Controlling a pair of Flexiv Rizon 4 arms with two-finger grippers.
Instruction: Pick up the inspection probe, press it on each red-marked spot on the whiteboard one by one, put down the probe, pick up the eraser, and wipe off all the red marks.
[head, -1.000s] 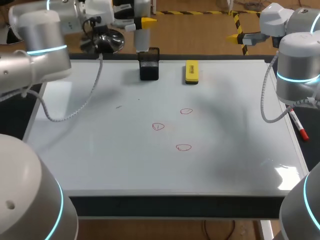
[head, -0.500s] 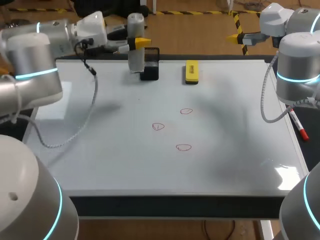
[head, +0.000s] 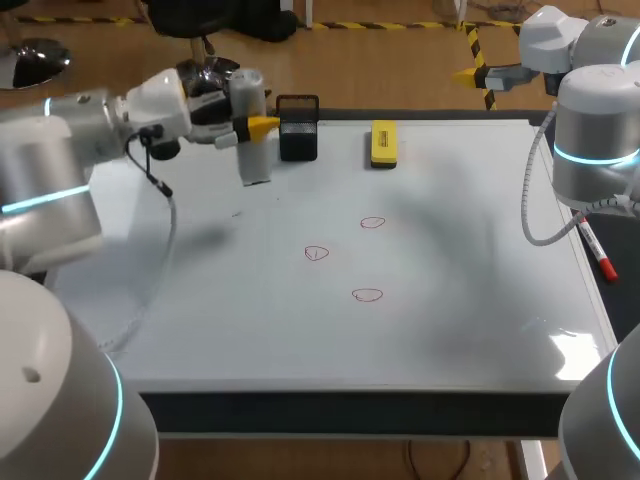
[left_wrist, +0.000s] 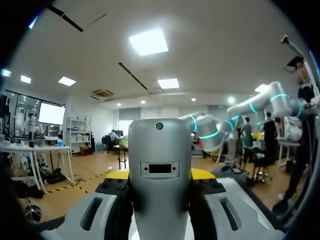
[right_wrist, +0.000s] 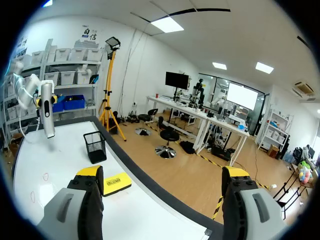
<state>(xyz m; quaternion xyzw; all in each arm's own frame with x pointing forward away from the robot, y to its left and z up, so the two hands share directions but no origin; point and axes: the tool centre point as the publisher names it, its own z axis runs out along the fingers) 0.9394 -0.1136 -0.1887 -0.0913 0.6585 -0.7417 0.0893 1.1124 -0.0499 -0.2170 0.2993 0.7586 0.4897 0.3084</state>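
— Start on the left: what's that arm got?

— The left gripper (head: 255, 127) is clamped on the inspection probe (head: 254, 160), a grey cylinder held upright. In the left wrist view, the probe (left_wrist: 161, 180) fills the gap between the two fingers, with a yellow tip showing at each side of it.

— And where does it sit over the table?

— Over the far left part of the whiteboard (head: 200, 330), just left of the black mesh holder (head: 298, 128). Its lower end hangs clear of the board.

— How close is it to the marks?

— Well apart. The three red marks (head: 316, 254) are small rings near the middle of the board, nearer to us and to the right of the probe.

— The eraser?

— The yellow eraser (head: 383, 143) lies flat at the far edge, right of the holder and apart from it.

— And the right side?

— The right gripper (right_wrist: 162, 172) hangs beyond the board's far right corner, fingers wide apart with nothing between them. From its wrist view, the eraser (right_wrist: 116, 183) lies just beyond one fingertip, with the holder (right_wrist: 95, 146) and the probe (right_wrist: 47, 116) further on. A red marker (head: 598, 255) lies along the board's right edge.
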